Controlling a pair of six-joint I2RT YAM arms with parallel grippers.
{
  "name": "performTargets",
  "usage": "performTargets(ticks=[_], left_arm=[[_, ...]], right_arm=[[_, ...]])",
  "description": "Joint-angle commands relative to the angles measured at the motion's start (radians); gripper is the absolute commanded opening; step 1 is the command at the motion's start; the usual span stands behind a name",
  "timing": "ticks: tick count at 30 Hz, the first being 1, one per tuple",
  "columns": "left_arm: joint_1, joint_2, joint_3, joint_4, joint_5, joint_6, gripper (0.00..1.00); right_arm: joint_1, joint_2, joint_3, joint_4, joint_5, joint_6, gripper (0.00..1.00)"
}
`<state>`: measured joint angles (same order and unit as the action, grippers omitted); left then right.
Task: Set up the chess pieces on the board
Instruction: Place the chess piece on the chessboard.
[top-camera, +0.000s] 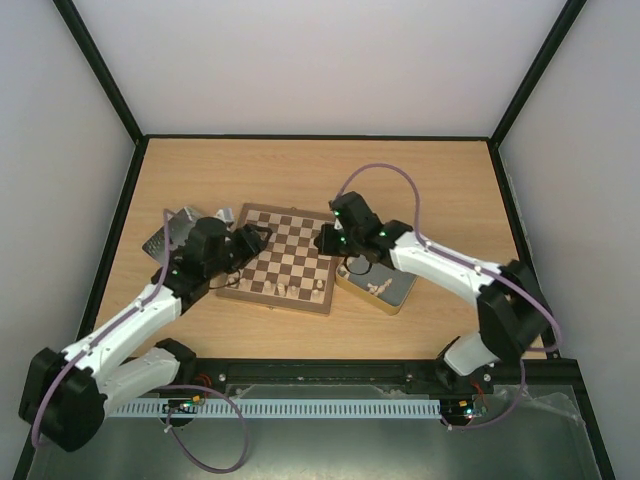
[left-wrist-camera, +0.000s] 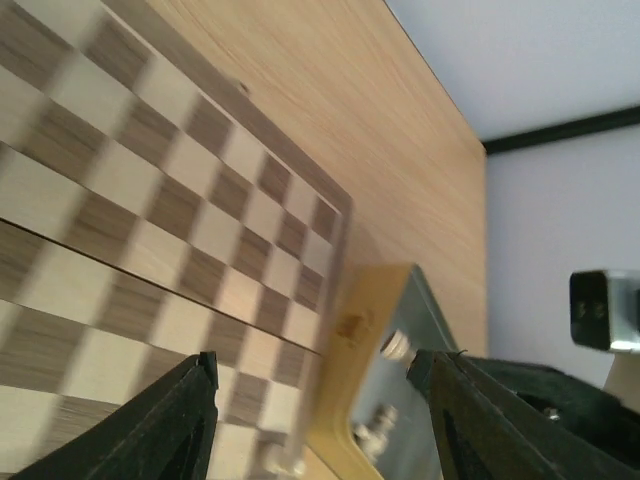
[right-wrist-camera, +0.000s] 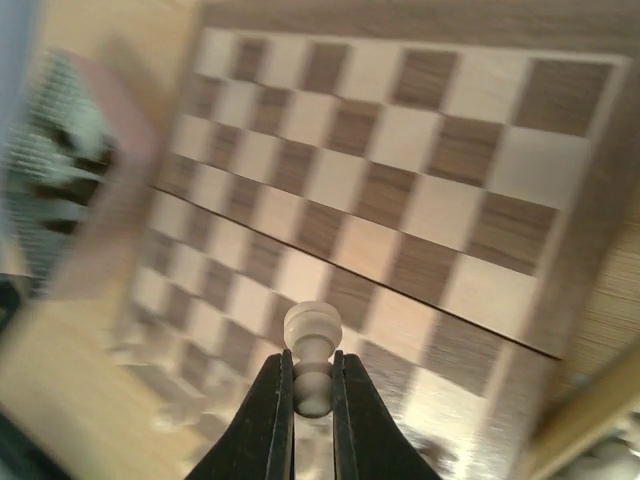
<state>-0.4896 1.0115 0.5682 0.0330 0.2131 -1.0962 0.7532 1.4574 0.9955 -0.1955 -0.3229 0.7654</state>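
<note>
White-walled enclosure with black frame edges, pale wood table (top-camera: 420, 170) as floor. Flat on middle of table, turned slightly askew: board (top-camera: 285, 258), cream and brown checkers, mid-brown border. Right against board's near right corner: gold tin (top-camera: 392, 298), a few pale chess pieces (top-camera: 378, 286) lying loose inside. Just off board's far left corner: grey tray (top-camera: 168, 232) (dark shapes inside in right wrist view, too blurred to tell which pieces). Standing along board's near row, toward the right: several more pale pieces, small and hard to count from above. Low over board's left side: left gripper (left-wrist-camera: 315, 400), fingers (left-wrist-camera: 170, 420) spread wide, nothing between them, tin and two pale pieces visible past the gap in left wrist view. Over board's right edge, close to tin: right gripper (right-wrist-camera: 312, 375), pinched tight on pale pawn (right-wrist-camera: 312, 325), gripped by the round head, pawn upright, base poking out past fingertips, held over the squares, head between the fingers. Both arms angled inward from near edge of table, grippers facing each other across board, well apart
</note>
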Motion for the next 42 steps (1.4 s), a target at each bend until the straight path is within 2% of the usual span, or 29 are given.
performTargets(ticks=[1,7,15,32,36,42], left_arm=[[0.031,-0.085,0.067,-0.232,-0.22,0.193,0.61],[0.05,-0.151,0.147,-0.355,-0.365,0.32,0.61],[0.067,-0.238,0.193,-0.41,-0.447,0.41,0.63],[0.09,-0.232,0.17,-0.341,-0.4,0.426,0.64],[0.093,-0.231,0.165,-0.341,-0.396,0.425,0.64],[0.098,-0.227,0.164,-0.339,-0.389,0.422,0.64]], right_arm=[[0.026,0.132,0.168,-0.441,0.134,-0.256,0.02],[0.103,0.307,0.388,-0.656,0.246,-0.347,0.02],[0.165,0.444,0.537,-0.8,0.244,-0.365,0.02],[0.237,0.546,0.578,-0.813,0.22,-0.353,0.03],[0.239,0.551,0.581,-0.808,0.218,-0.352,0.09],[0.238,0.539,0.583,-0.79,0.219,-0.351,0.24]])
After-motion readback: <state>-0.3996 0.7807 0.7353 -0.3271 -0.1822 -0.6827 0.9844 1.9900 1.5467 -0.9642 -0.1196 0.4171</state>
